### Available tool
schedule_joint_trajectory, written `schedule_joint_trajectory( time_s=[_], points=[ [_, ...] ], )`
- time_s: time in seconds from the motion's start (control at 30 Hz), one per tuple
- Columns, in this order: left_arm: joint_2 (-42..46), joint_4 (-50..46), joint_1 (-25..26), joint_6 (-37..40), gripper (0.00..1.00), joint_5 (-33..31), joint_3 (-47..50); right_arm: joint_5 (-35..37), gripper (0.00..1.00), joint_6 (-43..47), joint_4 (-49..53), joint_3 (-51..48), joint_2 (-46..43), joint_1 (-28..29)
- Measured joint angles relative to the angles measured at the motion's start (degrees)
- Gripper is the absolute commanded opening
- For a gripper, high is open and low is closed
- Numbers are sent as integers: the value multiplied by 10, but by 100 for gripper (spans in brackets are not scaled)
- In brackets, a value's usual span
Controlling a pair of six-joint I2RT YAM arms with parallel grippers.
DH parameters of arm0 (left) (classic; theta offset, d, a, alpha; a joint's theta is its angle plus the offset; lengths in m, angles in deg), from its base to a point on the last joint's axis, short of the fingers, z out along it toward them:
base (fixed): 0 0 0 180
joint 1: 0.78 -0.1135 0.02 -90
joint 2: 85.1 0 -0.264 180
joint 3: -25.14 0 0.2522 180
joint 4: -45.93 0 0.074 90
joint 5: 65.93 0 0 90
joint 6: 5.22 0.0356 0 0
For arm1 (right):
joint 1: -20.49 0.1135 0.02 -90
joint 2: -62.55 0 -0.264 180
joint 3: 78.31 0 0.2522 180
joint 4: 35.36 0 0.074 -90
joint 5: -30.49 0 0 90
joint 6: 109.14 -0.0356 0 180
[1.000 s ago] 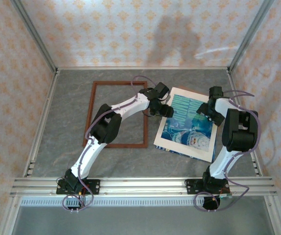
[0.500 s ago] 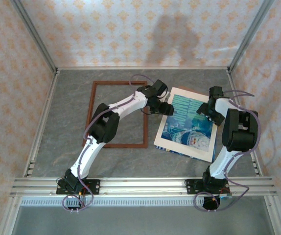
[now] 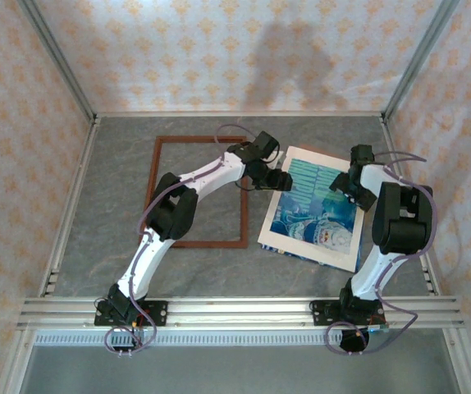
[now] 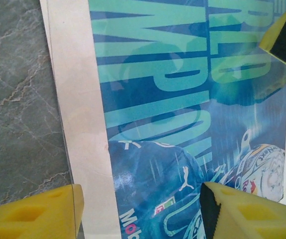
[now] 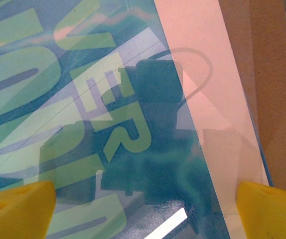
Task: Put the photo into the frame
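The photo (image 3: 317, 209) lies right of centre on the tabletop (image 3: 121, 205), beside the empty frame (image 3: 219, 244), while the half-spread left claw (image 3: 278, 181) straddles the mat (image 4: 80, 124) edge and the wide-spread right claw (image 3: 342, 185) hovers upper right, seemingly poised to lift it.

A robot test booth: patterned wall panels (image 3: 219, 49), aluminium rails (image 3: 235, 310), grey marbled tabletop (image 3: 112, 205).

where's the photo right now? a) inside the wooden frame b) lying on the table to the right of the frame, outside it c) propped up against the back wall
b: the photo lies flat beside the frame, and bare table shows inside the frame.
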Motion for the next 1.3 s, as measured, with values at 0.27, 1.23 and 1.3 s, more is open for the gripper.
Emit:
schedule_joint_trajectory(
  time_s=[0.27,1.23,1.3],
  points=[
    [0,11,-9,-24,32,-1,32,0,92,0,0,0,0,0],
    [300,215,-35,-49,0,0,363,-69,92,3,14,5,-187,36],
    [338,231,-48,-49,0,-5,405,-89,92,2,14,5,-200,51]
  ],
)
